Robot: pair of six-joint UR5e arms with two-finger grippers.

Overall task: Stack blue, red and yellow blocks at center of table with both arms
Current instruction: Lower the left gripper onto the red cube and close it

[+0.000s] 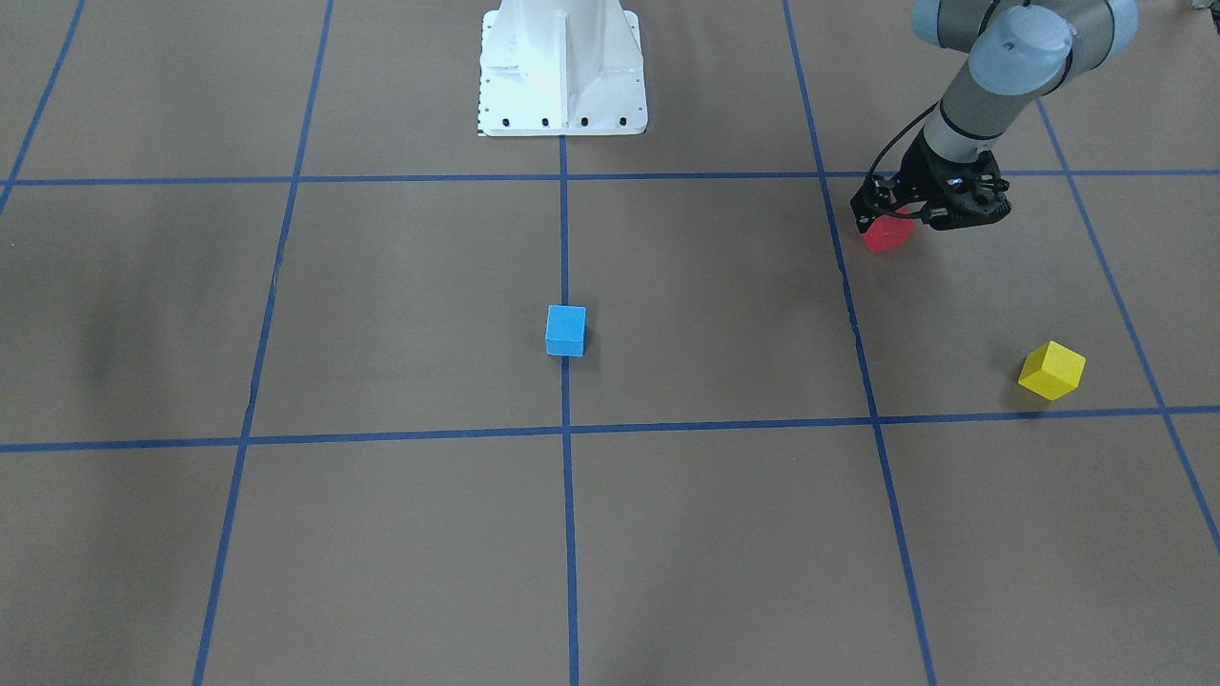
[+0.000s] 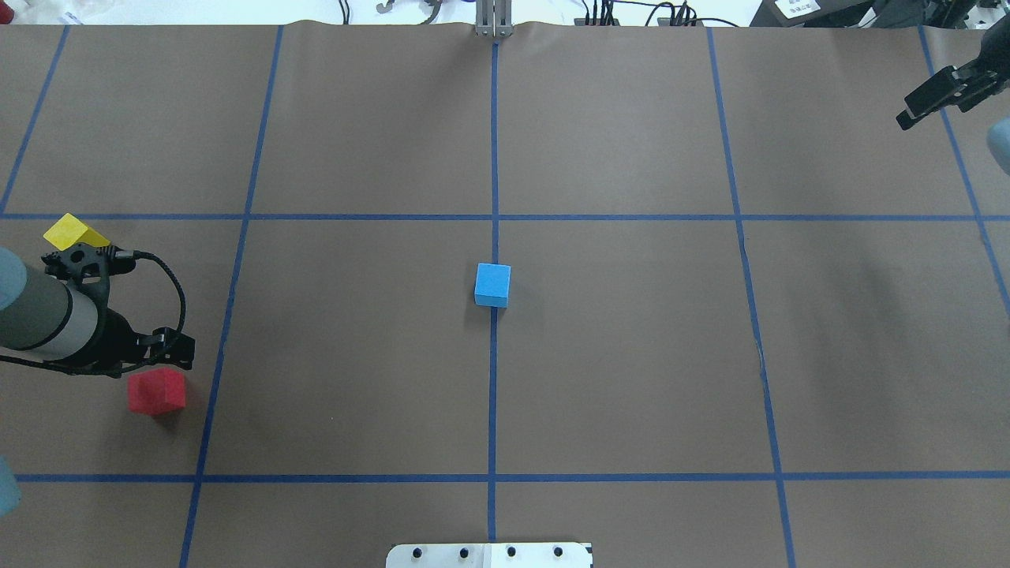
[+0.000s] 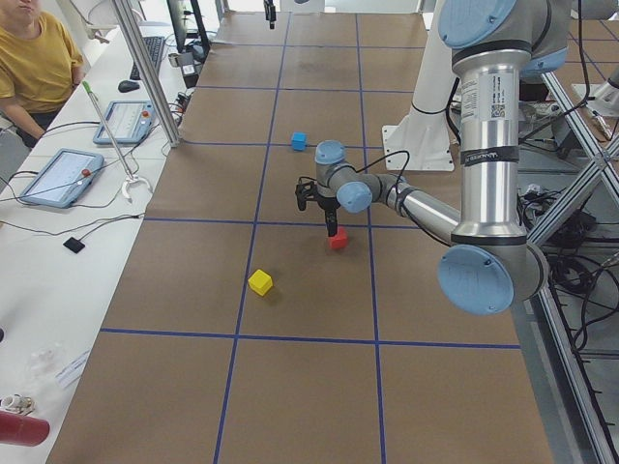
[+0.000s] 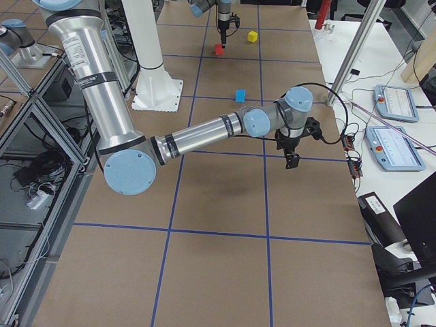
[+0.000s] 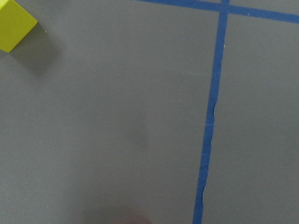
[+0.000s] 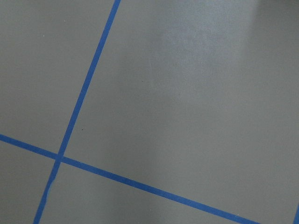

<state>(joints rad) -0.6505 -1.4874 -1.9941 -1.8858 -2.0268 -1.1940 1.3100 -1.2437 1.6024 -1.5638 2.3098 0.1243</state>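
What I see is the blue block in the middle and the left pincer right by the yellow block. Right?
The blue block is in the middle, but the left pincer is by the red block, not the yellow block; the front-facing view shows it.

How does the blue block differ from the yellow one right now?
Place: the blue block sits on the centre tape line; the yellow block lies off on the robot's left side. Pose: the blue block is roughly square to the tape, the yellow block is turned diagonal. Both are similar-sized cubes, neither gripped.
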